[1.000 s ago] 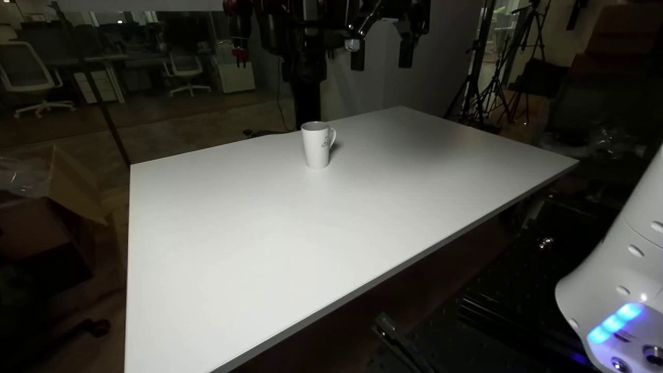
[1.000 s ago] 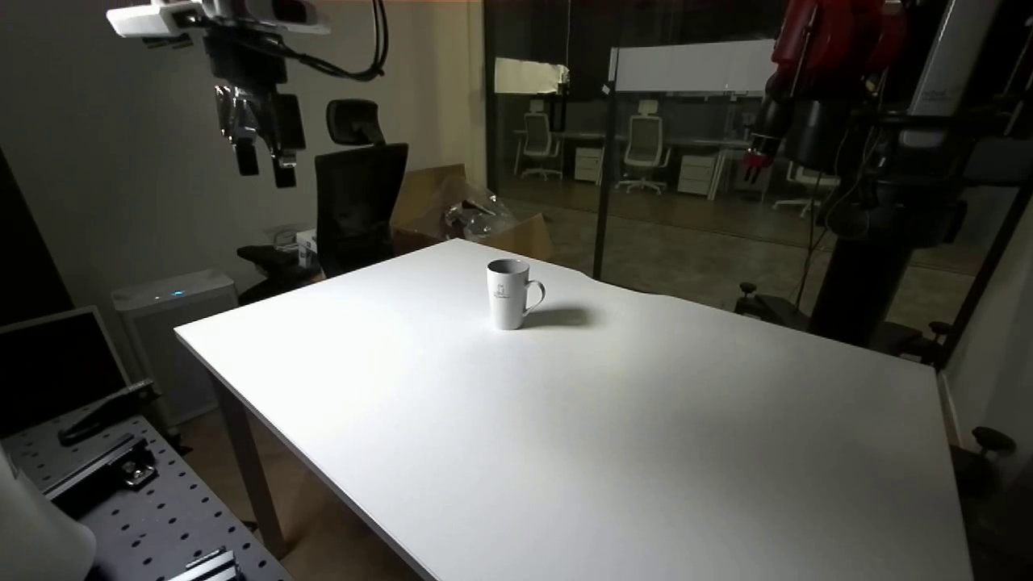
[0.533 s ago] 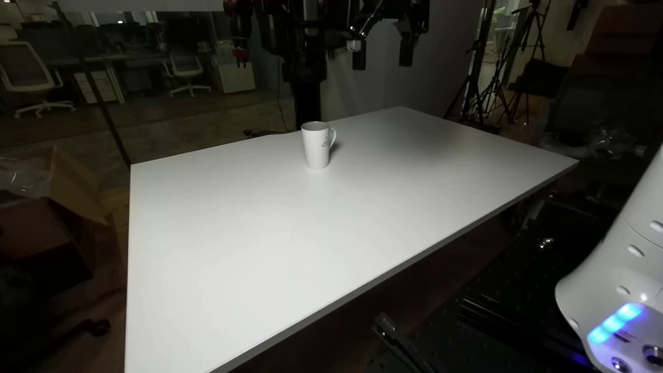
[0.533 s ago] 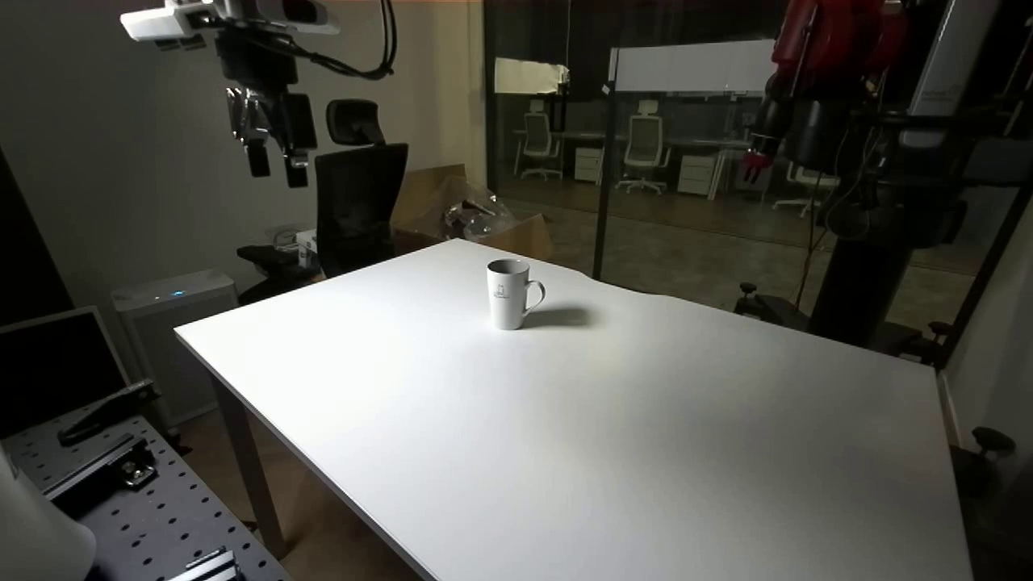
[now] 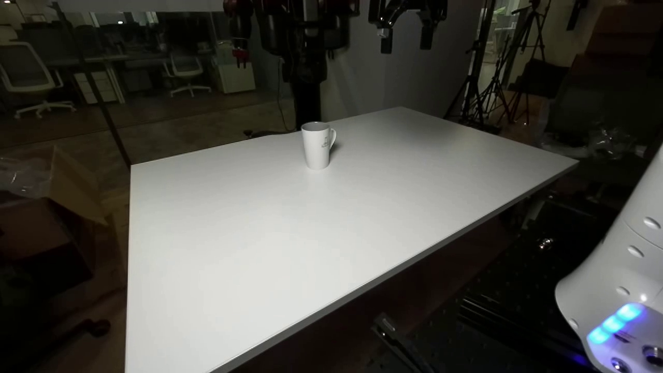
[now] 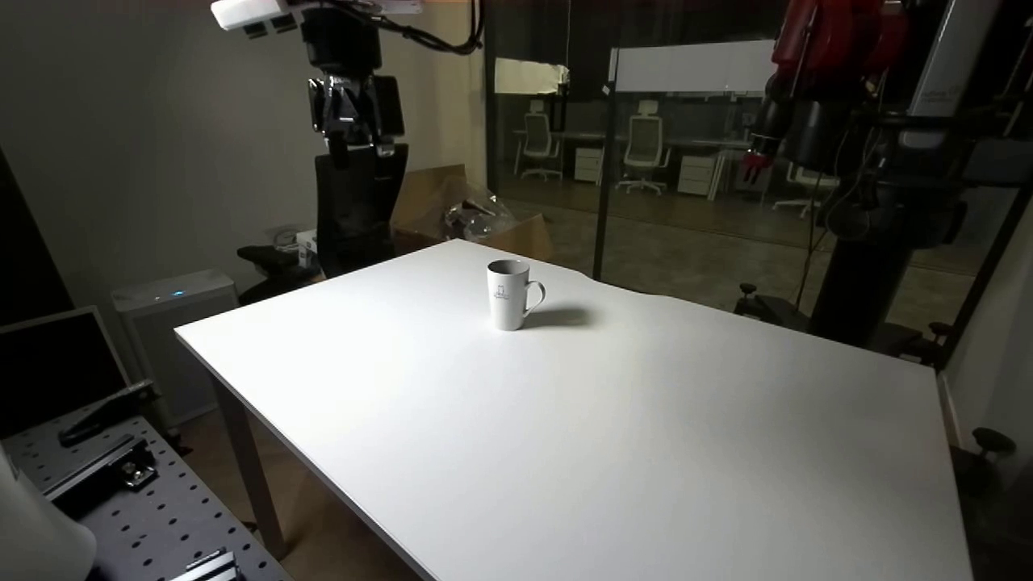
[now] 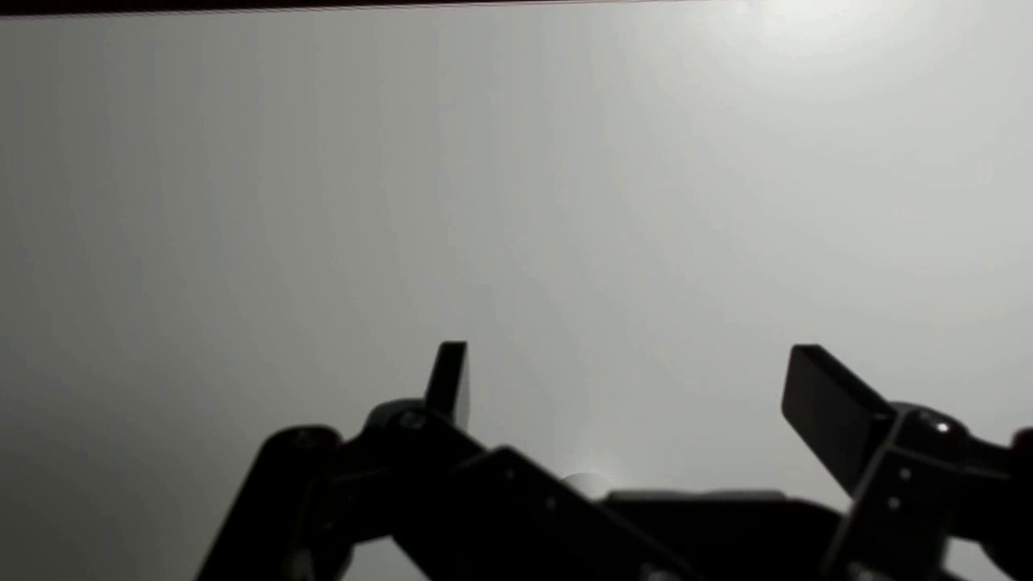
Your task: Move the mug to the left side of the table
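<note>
The tapered white ceramic mug [image 6: 507, 305] is stood upright toward the far edge of the white rectangular surface [image 6: 646, 444]. The black 2-finger tool [image 7: 629, 355] is spread apart, unloaded. A light, stiff, fragile, slippery body should be expected and gripped mid-wall, clear of the loop handle [image 6: 541, 294].

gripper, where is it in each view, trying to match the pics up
In an exterior view: gripper at the top, right of centre.
In an exterior view: gripper at upper left, tips blending into the dark chair behind.
Wrist view: gripper across the bottom, jaws apart.
Shared landmark: the white table, lower in both exterior views, behind the gripper in the wrist view.
</note>
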Available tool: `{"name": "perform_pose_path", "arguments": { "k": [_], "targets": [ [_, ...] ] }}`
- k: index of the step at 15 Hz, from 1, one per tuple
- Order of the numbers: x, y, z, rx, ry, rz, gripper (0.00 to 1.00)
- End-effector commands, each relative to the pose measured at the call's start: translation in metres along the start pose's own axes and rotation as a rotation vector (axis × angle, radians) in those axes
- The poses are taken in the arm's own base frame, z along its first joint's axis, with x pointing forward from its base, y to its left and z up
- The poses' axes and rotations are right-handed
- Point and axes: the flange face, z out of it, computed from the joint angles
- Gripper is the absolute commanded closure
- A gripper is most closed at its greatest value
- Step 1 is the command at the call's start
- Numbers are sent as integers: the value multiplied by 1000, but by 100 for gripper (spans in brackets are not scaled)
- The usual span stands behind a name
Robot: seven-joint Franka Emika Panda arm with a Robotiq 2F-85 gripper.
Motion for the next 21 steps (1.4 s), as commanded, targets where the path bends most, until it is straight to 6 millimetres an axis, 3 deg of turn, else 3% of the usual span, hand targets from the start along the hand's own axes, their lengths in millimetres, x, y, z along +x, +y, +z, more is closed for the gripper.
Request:
{"name": "perform_pose_path", "arguments": {
  "k": [1,3,5,8,12,13,15,18,21],
  "targets": [
    [-1,-5,-1,-3,0,-10,0],
    [-2,-8,-2,-4,4,-17,0],
    [23,1,3,11,27,81,0],
    [71,19,8,7,64,136,0],
    [139,38,34,-15,14,151,0],
    [99,35,23,8,53,132,0],
    [126,39,39,3,28,137,0],
    [137,39,47,0,14,135,0],
    [173,49,57,41,-2,294,0]
  ]
}}
